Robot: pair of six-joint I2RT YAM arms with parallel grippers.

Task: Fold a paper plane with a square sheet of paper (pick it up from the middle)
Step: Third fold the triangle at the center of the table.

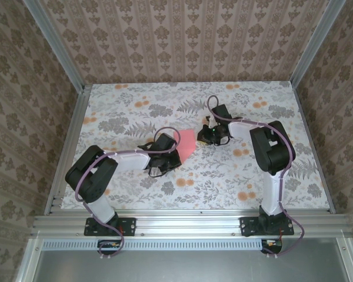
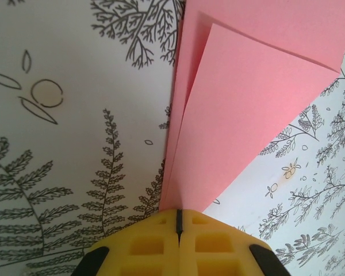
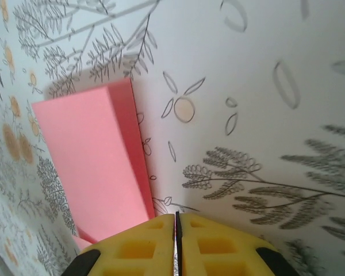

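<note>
The square sheet of paper (image 1: 188, 141) is pink-red and lies folded in layers at the table's middle, between my two grippers. In the left wrist view the paper (image 2: 241, 115) tapers to a narrow end that runs into the tips of my left gripper (image 2: 178, 211), which is shut on it. From above, the left gripper (image 1: 174, 148) sits at the paper's left side. My right gripper (image 1: 202, 136) is at its right side. Its yellow jaws (image 3: 177, 216) are slightly open, and the paper (image 3: 92, 161) lies beside them and passes under the left finger. A paper plane is out of view.
The table (image 1: 135, 106) wears a floral cloth with grey ferns and orange flowers. Patterned walls in aluminium frames close the back and both sides. A metal rail (image 1: 182, 220) with both arm bases runs along the near edge.
</note>
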